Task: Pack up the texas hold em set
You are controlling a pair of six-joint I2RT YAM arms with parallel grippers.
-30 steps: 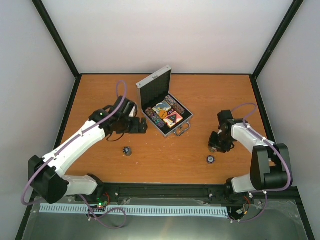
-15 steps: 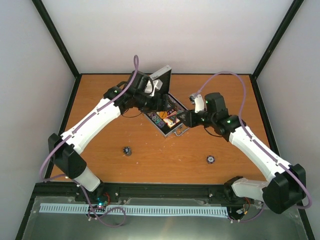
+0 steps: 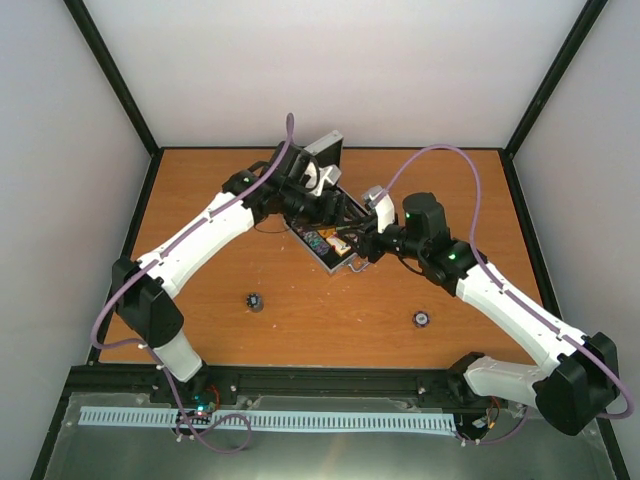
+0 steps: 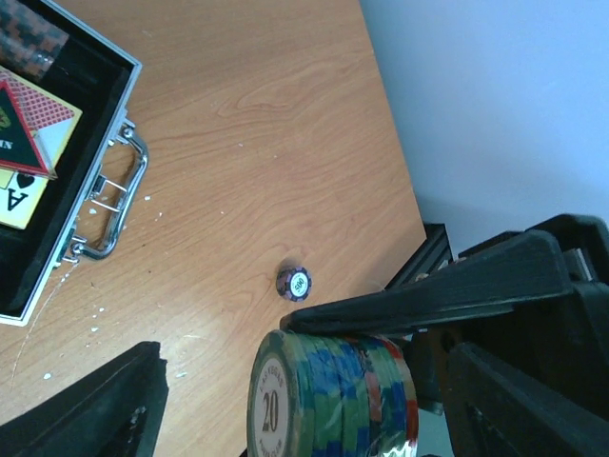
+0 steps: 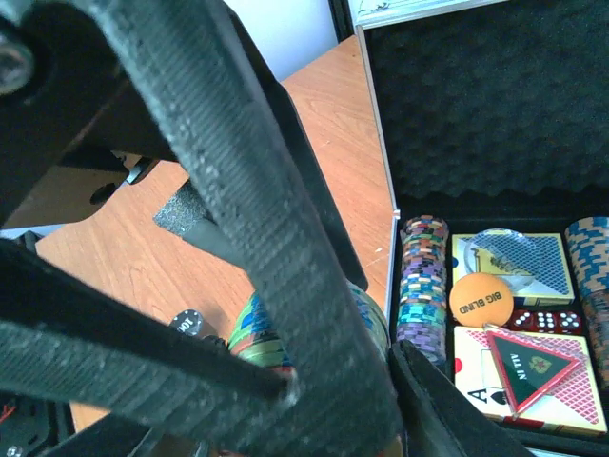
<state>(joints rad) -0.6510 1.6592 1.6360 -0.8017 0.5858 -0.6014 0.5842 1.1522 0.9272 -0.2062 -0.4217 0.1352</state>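
The silver case (image 3: 322,160) stands open mid-table, and its black lining (image 5: 495,95) holds a chip row (image 5: 423,286), two card boxes (image 5: 521,262), an orange disc (image 5: 481,300) and a dark triangular token (image 5: 531,367). My two grippers meet in the air above the open case. A green-and-blue chip stack (image 4: 328,395) with a "20" face lies sideways between the wide-apart fingers of my left gripper (image 3: 338,213), with gaps on both sides. One finger of my right gripper (image 3: 360,240) rests along the stack's top (image 4: 428,297), and the stack (image 5: 249,333) sits between its fingers.
Two loose chips lie on the wood: a dark "100" one (image 3: 255,300), also in the right wrist view (image 5: 187,324), and a purple "500" one (image 3: 422,319), also in the left wrist view (image 4: 294,283). The case handle (image 4: 114,205) sticks out at its front. Walls enclose the table.
Both arms have swung from the loose chips to the case. In the last half second the two grippers have closed in on each other above the open case.
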